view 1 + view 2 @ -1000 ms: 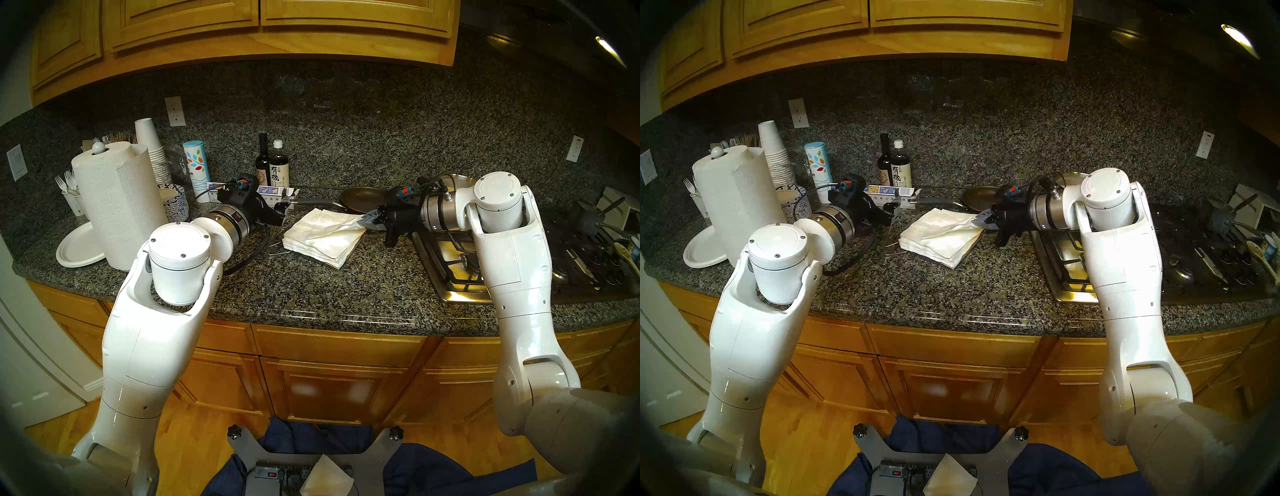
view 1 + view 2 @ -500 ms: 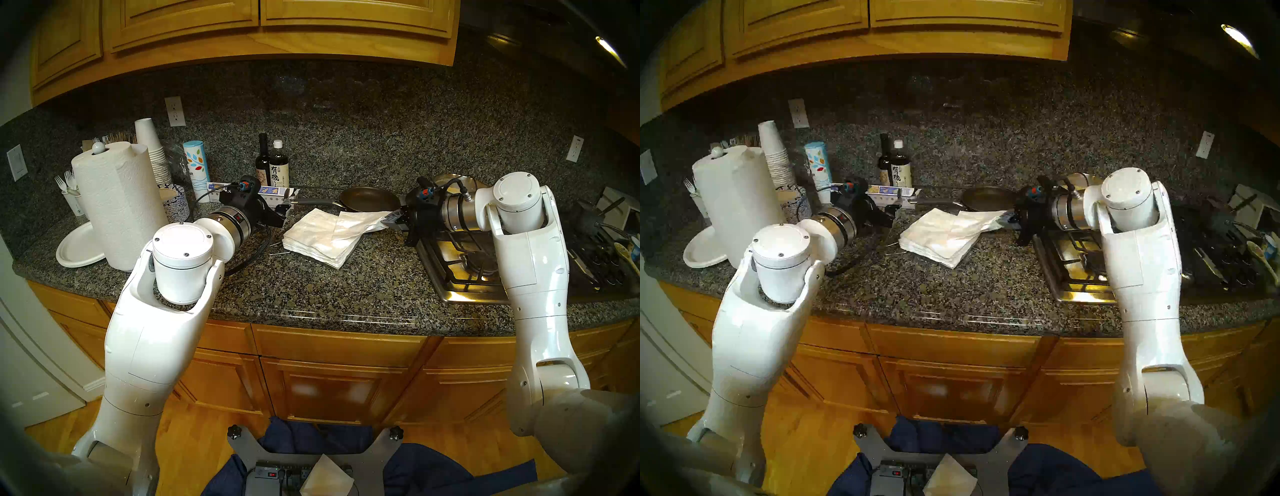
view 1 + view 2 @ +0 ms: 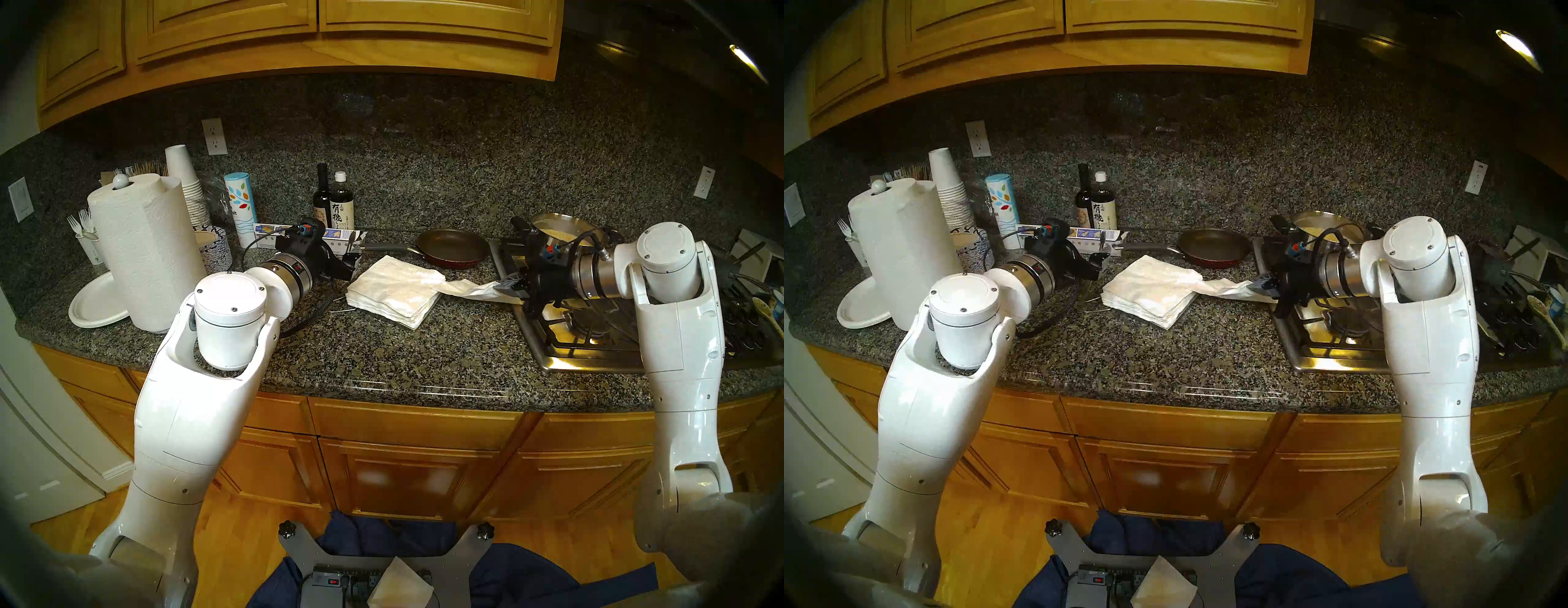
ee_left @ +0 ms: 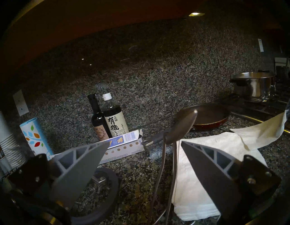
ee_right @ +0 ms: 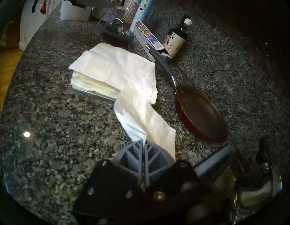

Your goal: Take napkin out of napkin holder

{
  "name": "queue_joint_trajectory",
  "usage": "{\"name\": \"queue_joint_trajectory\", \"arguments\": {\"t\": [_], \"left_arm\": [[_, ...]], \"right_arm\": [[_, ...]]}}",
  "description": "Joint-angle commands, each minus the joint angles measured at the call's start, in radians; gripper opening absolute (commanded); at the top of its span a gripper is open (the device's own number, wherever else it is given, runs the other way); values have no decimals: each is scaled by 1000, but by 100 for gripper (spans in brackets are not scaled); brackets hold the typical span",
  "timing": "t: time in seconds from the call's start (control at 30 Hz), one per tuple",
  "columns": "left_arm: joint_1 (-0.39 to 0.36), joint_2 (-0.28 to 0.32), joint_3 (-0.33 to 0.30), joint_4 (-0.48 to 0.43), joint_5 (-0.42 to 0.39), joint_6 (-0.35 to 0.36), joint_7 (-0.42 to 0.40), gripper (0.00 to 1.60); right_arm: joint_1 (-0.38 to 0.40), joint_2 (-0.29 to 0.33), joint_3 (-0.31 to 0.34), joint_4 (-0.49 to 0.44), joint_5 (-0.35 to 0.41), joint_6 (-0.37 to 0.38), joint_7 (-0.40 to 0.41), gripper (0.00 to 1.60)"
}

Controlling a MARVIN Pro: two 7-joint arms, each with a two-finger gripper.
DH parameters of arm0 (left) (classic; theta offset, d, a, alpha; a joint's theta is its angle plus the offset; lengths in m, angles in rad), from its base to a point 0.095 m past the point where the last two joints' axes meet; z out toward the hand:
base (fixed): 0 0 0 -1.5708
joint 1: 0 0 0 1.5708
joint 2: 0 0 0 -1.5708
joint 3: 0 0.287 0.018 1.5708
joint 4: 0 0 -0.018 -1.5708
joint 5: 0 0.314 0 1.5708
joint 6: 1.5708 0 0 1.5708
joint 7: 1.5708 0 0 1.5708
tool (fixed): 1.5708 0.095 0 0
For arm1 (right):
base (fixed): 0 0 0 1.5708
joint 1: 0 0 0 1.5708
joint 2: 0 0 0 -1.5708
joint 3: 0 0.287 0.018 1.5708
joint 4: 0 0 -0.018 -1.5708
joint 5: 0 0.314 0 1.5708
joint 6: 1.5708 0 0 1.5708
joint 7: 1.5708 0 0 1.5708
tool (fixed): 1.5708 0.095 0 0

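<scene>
Two arms reach over the granite tabletop [image 3: 382,361]. Most of the napkin holder [image 4: 175,135] lies hidden under its white stack; only the wire frame and leaf-tipped arm, raised, show in the left wrist view. The right gripper [image 5: 143,142] has its fingers pressed together, pinching one corner of the napkin [image 3: 464,288], which trails from the stack's right edge toward the stove [image 3: 568,339]. The left gripper [image 4: 143,145] has its fingers spread wide either side of the raised wire arm, one finger holding it up off the napkins.
</scene>
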Motion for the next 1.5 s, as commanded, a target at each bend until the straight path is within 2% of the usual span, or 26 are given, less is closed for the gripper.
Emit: {"name": "queue_joint_trajectory", "arguments": {"t": [0.0, 0.4, 0.43, 0.47, 0.5, 0.83, 1.07, 1.23, 1.37, 1.47], "left_arm": [[-53, -10, 8, -11, 2, -25, -3, 160], [-51, -13, 12, -18, 11, -20, -2, 160], [-50, -14, 12, -20, 12, -19, 0, 160], [-50, -15, 11, -20, 13, -18, 0, 160], [-49, -15, 11, -21, 14, -18, 0, 160], [-54, -20, 13, -14, 19, -17, -1, 160], [-60, -25, 16, -5, 21, -20, -3, 160], [-61, -25, 15, -11, 20, -18, -6, 160], [-53, -18, 7, -31, 22, -12, -8, 160], [-47, -12, 1, -45, 16, -5, -19, 160]], "right_arm": [[-61, 13, 64, -54, -1, 11, -12, 0], [-84, 9, 82, -73, 3, 6, 0, 0], [-86, 10, 84, -79, 4, 9, 1, 32], [-89, 13, 87, -84, 5, 10, 4, 54], [-92, 14, 90, -89, 8, 12, 7, 63], [-131, 60, 130, -169, 25, 53, 19, 112], [-121, 55, 153, -217, 59, 55, 1, 120], [-54, 1, 120, -175, 96, 24, -65, 120], [-6, -29, 89, -139, 113, 9, -88, 122], [6, -43, 74, -128, 125, 0, -110, 124]]}}
